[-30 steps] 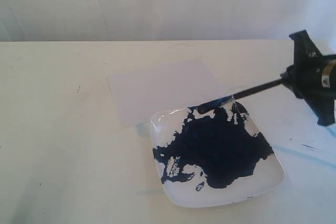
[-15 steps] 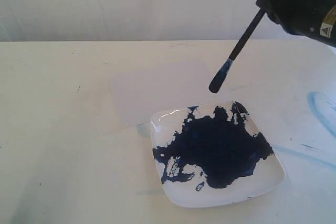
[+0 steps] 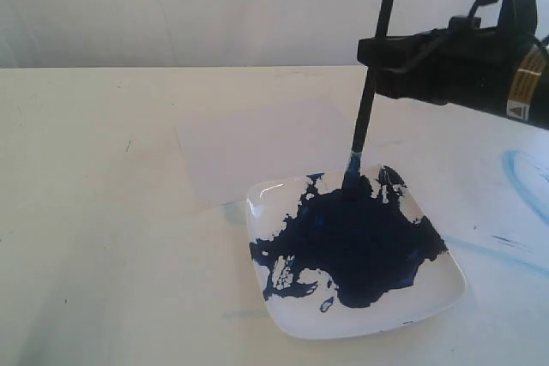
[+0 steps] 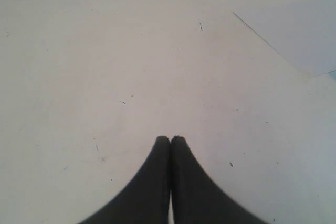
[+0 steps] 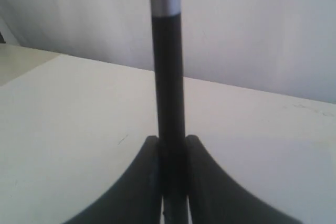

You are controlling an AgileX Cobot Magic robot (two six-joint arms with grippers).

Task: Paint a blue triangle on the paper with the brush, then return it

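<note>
The brush stands almost upright, its black handle clamped in my right gripper, which is shut on it. Its blue-stained tip touches the dark-blue paint pool on the white square plate, at the plate's far edge. In the right wrist view the handle runs up between the fingers, a silver band near its top. The paper lies flat behind the plate, blank; its corner shows in the left wrist view. No blue triangle is visible. My left gripper is shut on nothing, above bare table.
Pale blue smears mark the table at the right, near the right arm. The white table stretches to the left of the plate and paper. A pale wall rises behind the table's far edge.
My right gripper rose at the right, swinging the brush from lying across the plate's rim to near upright. The tip lifted off, then came down into the paint.
</note>
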